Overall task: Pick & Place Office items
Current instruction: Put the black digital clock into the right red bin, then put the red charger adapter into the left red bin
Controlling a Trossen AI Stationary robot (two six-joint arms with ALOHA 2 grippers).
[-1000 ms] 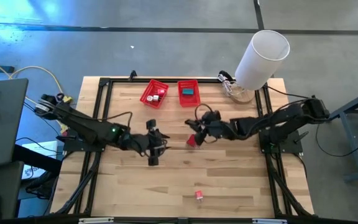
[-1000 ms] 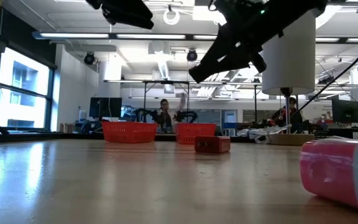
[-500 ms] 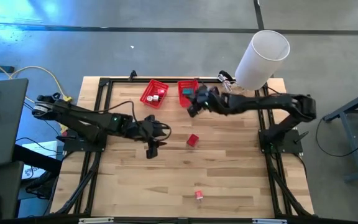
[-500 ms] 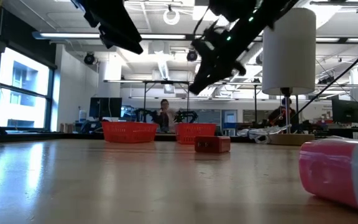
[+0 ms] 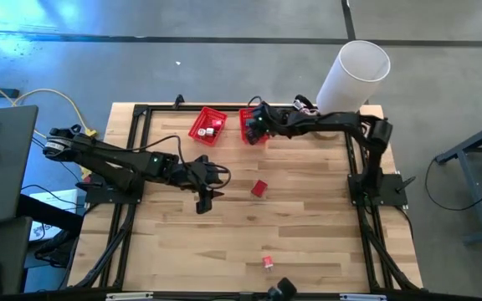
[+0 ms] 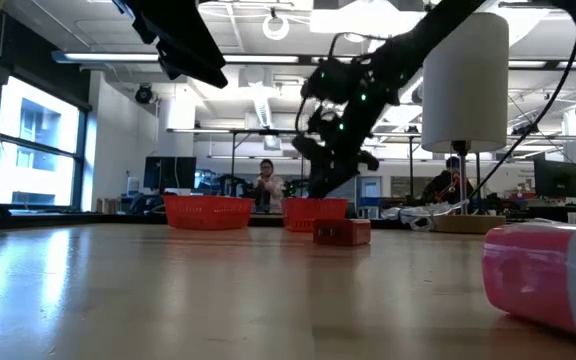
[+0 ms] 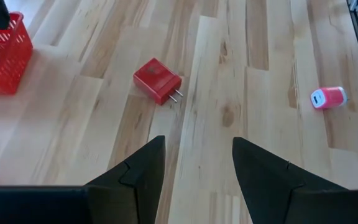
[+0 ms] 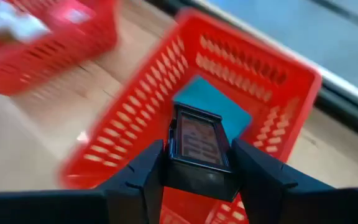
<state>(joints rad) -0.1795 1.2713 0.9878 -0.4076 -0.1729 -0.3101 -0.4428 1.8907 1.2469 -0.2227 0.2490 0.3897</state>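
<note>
The right gripper (image 8: 196, 163) hangs over the right-hand red mesh basket (image 8: 253, 74) at the far edge of the wooden surface (image 5: 308, 242), fingers clamped on a dark grey block (image 8: 197, 149), seemingly above a teal piece (image 8: 199, 93). The left gripper (image 7: 194, 168), fingers apart, hovers mid-surface, near a red plug block (image 7: 157, 79)

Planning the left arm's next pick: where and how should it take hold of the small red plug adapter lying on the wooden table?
Grip the red plug adapter across its two flat side faces, coming straight down from above with the open left gripper. It lies flat, and its two metal prongs stick out of one end, so the fingers should probably close on the boxy body, clear of them.
</note>
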